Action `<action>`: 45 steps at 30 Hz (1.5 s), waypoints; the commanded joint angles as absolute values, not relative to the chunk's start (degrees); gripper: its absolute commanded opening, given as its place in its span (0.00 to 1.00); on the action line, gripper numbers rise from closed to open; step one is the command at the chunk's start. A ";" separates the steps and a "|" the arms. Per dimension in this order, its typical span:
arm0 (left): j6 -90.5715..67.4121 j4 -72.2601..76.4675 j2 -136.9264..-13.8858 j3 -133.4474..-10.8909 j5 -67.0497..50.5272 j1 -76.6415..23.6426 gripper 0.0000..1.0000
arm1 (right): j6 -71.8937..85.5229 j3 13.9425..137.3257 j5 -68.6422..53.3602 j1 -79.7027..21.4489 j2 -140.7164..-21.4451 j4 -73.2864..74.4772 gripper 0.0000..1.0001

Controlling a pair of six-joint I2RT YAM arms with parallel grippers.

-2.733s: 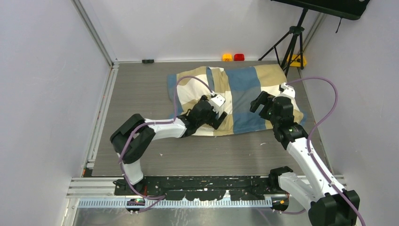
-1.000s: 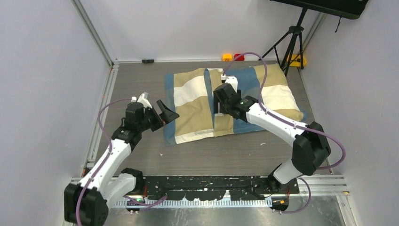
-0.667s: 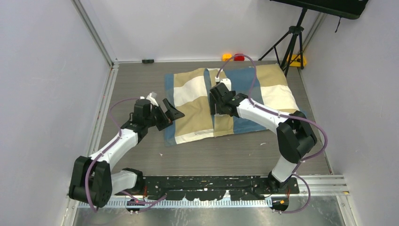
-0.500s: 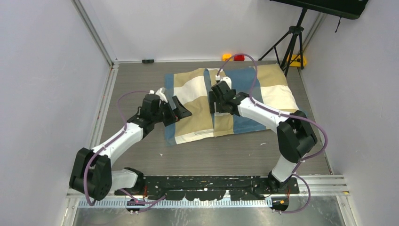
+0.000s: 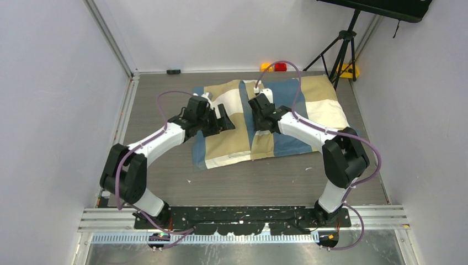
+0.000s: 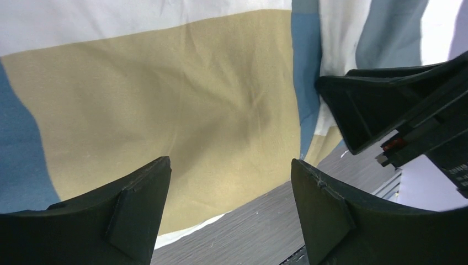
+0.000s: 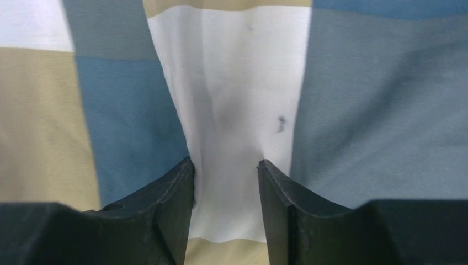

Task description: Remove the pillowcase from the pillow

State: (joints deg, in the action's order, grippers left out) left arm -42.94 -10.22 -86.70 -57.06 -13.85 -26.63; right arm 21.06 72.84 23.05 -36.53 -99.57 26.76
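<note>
The blue, tan and white checked pillowcase (image 5: 276,118) lies spread across the back of the table. Its left half lies flat and its right half looks plump. The pillow is hidden inside it. My left gripper (image 5: 225,119) is open and empty, hovering over the tan block of the flat left half (image 6: 165,105); its gap shows in the left wrist view (image 6: 232,212). My right gripper (image 5: 259,122) is at the case's middle. In the right wrist view (image 7: 225,182) its fingers are closing around a raised fold of white fabric (image 7: 232,110). The right gripper also shows in the left wrist view (image 6: 397,110).
A tripod (image 5: 341,49) stands at the back right corner. A yellow block (image 5: 266,67) and a red block (image 5: 281,67) sit by the back wall, with a small black piece (image 5: 174,71) further left. Walls close in on both sides. A metal rail (image 5: 118,138) runs along the left edge.
My left arm has swung from the table's left side to over the pillowcase's left half, still open. My right gripper has moved from the case's right side to its middle, coming down.
</note>
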 commanded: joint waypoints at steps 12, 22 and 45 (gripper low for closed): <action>-41.58 -18.32 -100.01 -73.01 -11.70 -30.58 0.69 | 21.06 63.66 20.08 -34.64 -88.38 19.03 0.26; -40.59 -20.58 -102.30 -73.76 -11.99 -30.54 0.00 | 21.96 62.42 21.65 -34.55 -87.69 18.65 0.00; -33.89 -36.91 -72.92 -58.74 -7.69 -23.65 0.51 | 24.48 56.65 3.31 -29.50 -81.03 18.81 0.00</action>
State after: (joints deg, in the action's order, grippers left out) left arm -36.29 -31.16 -76.97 -52.97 -14.98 -18.11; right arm 24.14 56.51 8.99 -29.89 -82.50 21.71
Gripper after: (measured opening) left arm 0.417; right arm 0.024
